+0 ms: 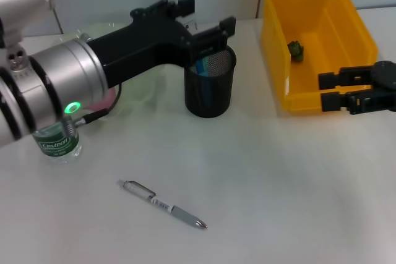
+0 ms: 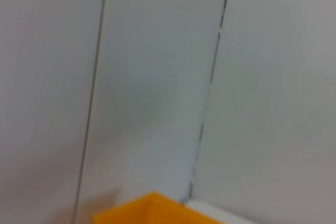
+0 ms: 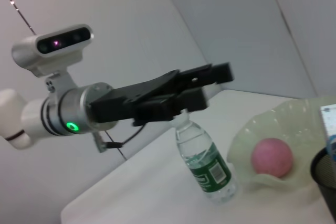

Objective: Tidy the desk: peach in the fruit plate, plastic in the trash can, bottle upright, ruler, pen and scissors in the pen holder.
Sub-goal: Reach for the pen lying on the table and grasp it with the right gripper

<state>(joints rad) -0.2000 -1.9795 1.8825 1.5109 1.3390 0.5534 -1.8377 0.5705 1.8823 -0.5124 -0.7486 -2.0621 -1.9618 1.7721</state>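
Note:
My left gripper [image 1: 204,17] hovers open high above the table, clear of the black mesh pen holder [image 1: 210,91], nothing between its fingers. A blue-and-white ruler [image 1: 201,65] stands inside the holder. The pen [image 1: 164,204] lies flat on the table toward the front. Upright under my left arm stands the bottle [image 1: 59,143], also seen from the right wrist [image 3: 205,166]. The pink peach [image 3: 271,157] rests in the translucent fruit plate [image 3: 257,129]. A small green piece of plastic [image 1: 296,49] lies in the yellow trash can [image 1: 315,4]. My right gripper [image 1: 331,91] is open at the can's front wall. The scissors are out of view.
My left arm stretches across the back left of the table and hides most of the fruit plate [image 1: 143,91] in the head view. The left wrist view holds only the wall and a corner of the yellow trash can [image 2: 152,211].

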